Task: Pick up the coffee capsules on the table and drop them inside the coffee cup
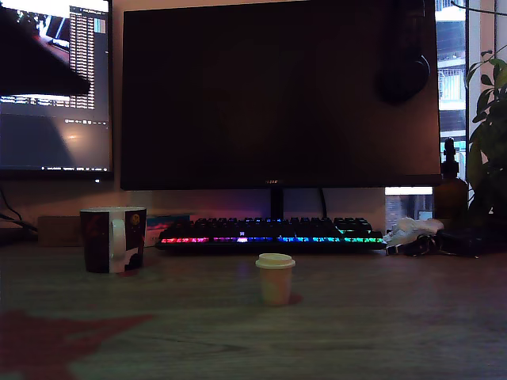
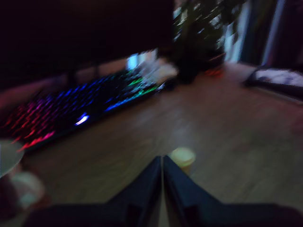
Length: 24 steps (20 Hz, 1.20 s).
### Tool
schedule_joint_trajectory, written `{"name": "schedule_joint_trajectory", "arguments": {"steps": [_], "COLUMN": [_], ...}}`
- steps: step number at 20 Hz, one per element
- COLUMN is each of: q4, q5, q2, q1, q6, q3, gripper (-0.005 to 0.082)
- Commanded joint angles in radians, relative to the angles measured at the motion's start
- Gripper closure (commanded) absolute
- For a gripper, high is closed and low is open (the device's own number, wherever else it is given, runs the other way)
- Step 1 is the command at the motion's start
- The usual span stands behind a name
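One cream capsule (image 1: 275, 278) is all that shows of the pods; it stands upright on its narrow end, rim up, on the open table (image 1: 380, 317), and no blue one is in sight. In the wrist view the fingers (image 2: 163, 163) are pressed together at their tips, holding nothing, and the capsule (image 2: 182, 158) sits just beyond and slightly to one side of those tips. The coffee cup (image 1: 112, 238) stands well apart from them, its pale rim (image 2: 7, 156) at the frame's edge. Standing free like this, the pod probably leaves room for the fingers to open and straddle it. A lit keyboard (image 1: 269, 233) lies farther off.
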Motion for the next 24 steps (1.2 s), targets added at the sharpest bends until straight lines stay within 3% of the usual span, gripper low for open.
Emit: {"name": "schedule_joint_trajectory", "arguments": {"steps": [1,6,10,17,20,22,24], "q4": [0.029,0.095,0.079,0.049,0.059,0.087,0.148], "q5": [0.036,0.091,0.058,0.065,0.064,0.064,0.058], "q2": [0.004,0.003,0.003,0.011,0.035,0.095,0.167], "q1": [-0.009,-0.012,-0.013,-0.013,-0.012,-0.012,-0.012], "q6": [0.006,0.006,0.011,0.023,0.052,0.053,0.085], "q3": [-0.072,-0.152,-0.172,-0.172,-0.172,-0.172,-0.172], "gripper": [0.0792,0.0792,0.0792,0.0792,0.0779,0.0659,0.0427]}}
